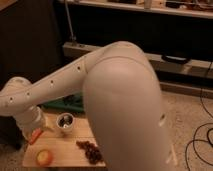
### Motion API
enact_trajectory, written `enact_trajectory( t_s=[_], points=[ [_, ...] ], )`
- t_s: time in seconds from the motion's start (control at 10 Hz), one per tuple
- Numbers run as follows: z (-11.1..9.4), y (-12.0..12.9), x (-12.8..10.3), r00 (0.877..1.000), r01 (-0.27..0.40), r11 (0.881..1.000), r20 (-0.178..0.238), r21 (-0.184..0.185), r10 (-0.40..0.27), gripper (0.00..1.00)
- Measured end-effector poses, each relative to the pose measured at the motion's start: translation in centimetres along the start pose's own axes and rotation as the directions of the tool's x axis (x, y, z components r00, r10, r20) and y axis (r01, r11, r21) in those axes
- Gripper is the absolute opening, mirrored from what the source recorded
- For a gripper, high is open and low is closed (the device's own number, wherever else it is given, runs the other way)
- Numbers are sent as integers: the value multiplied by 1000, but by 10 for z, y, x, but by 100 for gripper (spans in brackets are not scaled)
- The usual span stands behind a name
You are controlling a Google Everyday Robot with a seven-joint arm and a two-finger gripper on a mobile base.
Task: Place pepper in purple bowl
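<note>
The pepper (35, 136) is a slender orange-red piece lying on the wooden table (65, 155) at its left edge. My gripper (38, 130) hangs at the end of the white arm, right above the pepper and covering its upper end. It stands open, and the pepper rests on the table, not lifted. The purple bowl is hidden behind my large white arm, which fills the middle and right of the camera view.
A small cup (65, 121) with dark contents stands just right of the gripper. A round yellow-orange fruit (44, 157) lies near the front left corner. A dark bunch of grapes (90, 150) lies at the front. A green tray (67, 102) sits behind.
</note>
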Motion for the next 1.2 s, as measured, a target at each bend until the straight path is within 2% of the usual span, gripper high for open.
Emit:
enact_trajectory(
  t_s=[0.2,0.4,0.8,1.0,1.2],
  points=[
    [8,23,-3,1000,19,1000,-11,4,-19,65],
    [23,34,-21,999,0,1000,-34,-5,0,65],
    [45,56,-52,998,-35,996,-57,-78,31,65],
    [59,71,-66,997,-45,995,-61,-92,39,65],
    [76,74,-78,996,-62,994,-68,-85,56,65]
  ],
)
